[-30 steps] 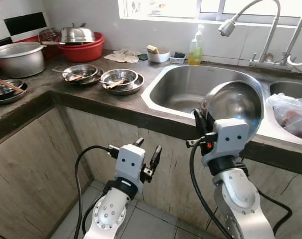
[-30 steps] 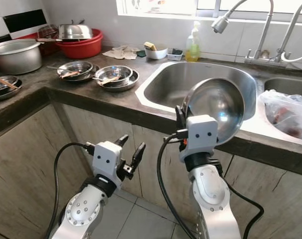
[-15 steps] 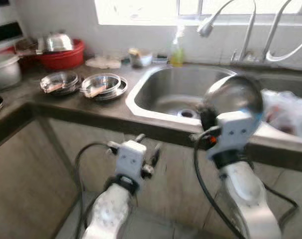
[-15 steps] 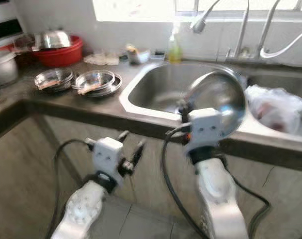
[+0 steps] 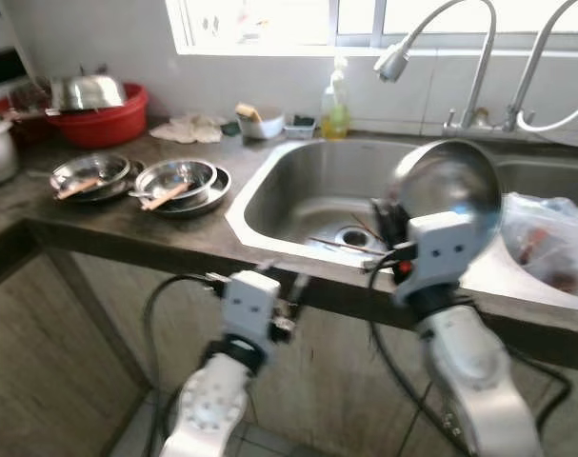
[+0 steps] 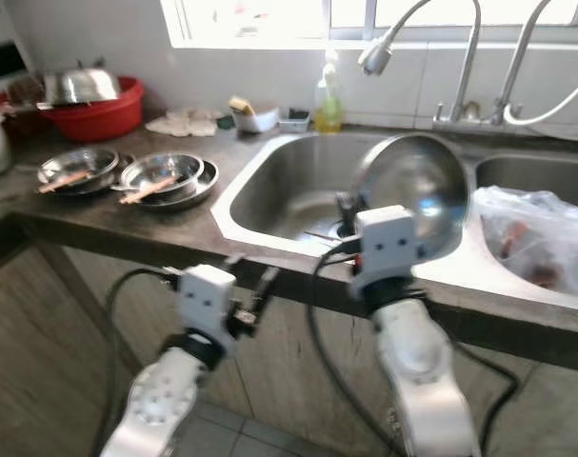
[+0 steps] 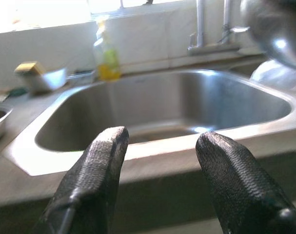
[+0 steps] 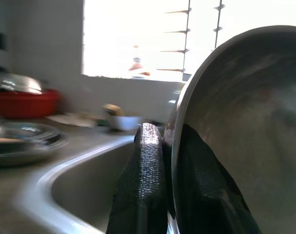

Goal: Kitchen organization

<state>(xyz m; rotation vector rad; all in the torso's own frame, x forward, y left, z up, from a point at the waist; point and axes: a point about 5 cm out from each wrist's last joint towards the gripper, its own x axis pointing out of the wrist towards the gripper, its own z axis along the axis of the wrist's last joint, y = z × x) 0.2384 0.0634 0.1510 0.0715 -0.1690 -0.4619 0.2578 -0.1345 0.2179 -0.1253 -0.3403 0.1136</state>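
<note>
The left gripper (image 5: 281, 297) hangs released below the sink (image 5: 298, 190) rim. The right gripper (image 8: 162, 161) still pinches the bowl (image 5: 448, 186) on edge over the sink; the camera has shifted right. Plates (image 5: 174, 183) lie left of the sink on the desk (image 5: 127, 228).

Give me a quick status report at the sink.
Right gripper shut on steel bowl rim, held above sink edge. Left gripper open, low before the counter. Chopsticks lie in the basin; plastic bag in the neighbouring basin.
</note>
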